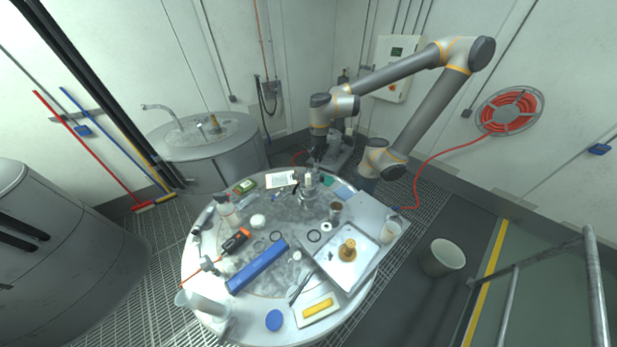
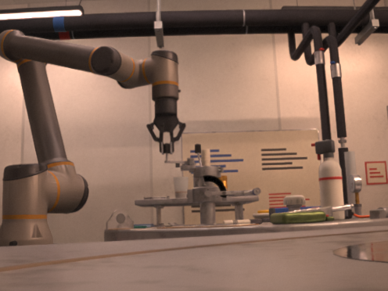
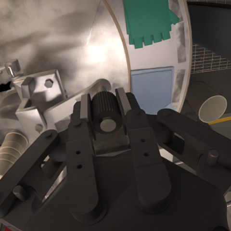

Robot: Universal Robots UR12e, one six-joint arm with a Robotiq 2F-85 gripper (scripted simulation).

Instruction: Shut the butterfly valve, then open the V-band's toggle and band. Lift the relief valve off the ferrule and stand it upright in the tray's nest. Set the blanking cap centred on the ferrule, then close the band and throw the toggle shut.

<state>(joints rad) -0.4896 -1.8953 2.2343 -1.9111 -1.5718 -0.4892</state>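
The butterfly valve's black knurled handle knob (image 3: 107,113) stands at the end of a steel lever arm (image 3: 79,98) at the back of the round table, and my gripper (image 3: 103,105) is closed around that knob. The valve body (image 1: 308,195) stands on the ferrule stack with the cream relief valve (image 1: 307,179) on top. In the second side camera my gripper (image 2: 167,148) hangs straight down over the lever's left end, left of the relief valve (image 2: 205,156). The tray (image 1: 344,253) at the table's right holds a brass piece (image 1: 347,249).
The valve's square steel bracket (image 3: 36,96) rises just left of my fingers. A green glove (image 3: 149,21) and a blue pad (image 3: 152,87) lie by the table's rim. A clipboard (image 1: 280,179), spray bottle (image 1: 226,207) and blue bar (image 1: 257,265) crowd the tabletop.
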